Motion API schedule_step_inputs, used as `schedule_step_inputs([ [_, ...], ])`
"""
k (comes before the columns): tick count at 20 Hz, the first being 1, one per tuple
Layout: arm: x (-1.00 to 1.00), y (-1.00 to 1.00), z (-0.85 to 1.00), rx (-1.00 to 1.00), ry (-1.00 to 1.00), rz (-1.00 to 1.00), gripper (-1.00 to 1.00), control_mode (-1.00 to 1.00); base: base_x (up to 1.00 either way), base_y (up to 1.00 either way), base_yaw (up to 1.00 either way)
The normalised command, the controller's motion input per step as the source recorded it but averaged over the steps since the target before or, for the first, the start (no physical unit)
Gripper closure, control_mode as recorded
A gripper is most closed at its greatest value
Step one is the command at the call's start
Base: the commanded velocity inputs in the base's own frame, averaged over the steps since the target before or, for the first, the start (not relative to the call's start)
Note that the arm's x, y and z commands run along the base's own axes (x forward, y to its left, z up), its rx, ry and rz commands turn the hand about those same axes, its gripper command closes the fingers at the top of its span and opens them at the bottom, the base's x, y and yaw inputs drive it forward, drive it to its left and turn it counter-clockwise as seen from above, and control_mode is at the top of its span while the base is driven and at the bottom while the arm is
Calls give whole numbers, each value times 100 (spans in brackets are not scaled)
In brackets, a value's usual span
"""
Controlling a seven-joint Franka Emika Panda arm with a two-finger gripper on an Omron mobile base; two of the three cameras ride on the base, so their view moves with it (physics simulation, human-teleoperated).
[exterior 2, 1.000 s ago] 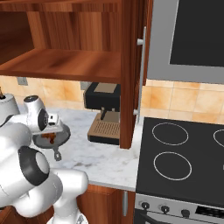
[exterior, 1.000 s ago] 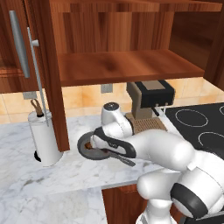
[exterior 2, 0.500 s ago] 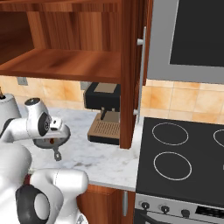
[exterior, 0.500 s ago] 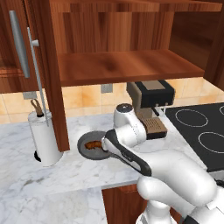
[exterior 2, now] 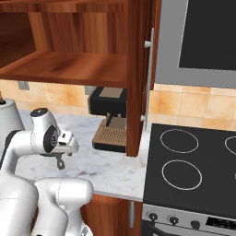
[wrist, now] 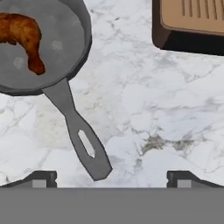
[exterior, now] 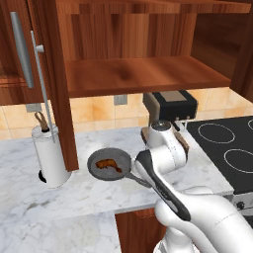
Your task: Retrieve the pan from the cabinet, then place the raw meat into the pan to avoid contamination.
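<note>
— Lifted and swung right since a second ago, off the pan (exterior: 109, 164); uncovers the raw meat (exterior: 108, 165), which a moment back sat half hidden under the wrist.
— And the gripper (wrist: 112, 178)?
— Spread wide, fingertips (wrist: 43, 178) well apart at the bottom of the hand view, clamped on nothing. Hangs above bare marble counter (wrist: 166, 113), clear of everything.
— Where does the pan lie?
— Flat on the counter, between the white canister (exterior: 48, 155) and the coffee machine (exterior: 169, 107), below the open cabinet (exterior: 143, 74). Meat inside it, curled near the middle of the bowl, thin end pointing down toward the handle side in the hand view.
— Long axis?
— Handle (wrist: 78, 133) runs from the bowl's rim diagonally down and right in the hand view, ending just short of the gap between the tips, slightly toward the left one. From the left base view, points toward the arm's base.
— Anything left to reach for, then?
— Probably not. Looks finished: pan out of the cabinet, meat in the pan. If a regrasp were wanted, handle end sits nearest, almost straight below and a little to the left of the open jaws.
</note>
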Motion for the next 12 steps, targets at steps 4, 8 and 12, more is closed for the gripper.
schedule_step_inputs([
  [4, -40, -48, 0, 2, -3, -7, -100, -100, 0, 0, 0],
  [8, -37, -48, 0, 3, -4, -7, -100, -100, 0, 0, 0],
  [12, -28, -49, 0, 5, -2, -5, -100, -100, 0, 0, 0],
])
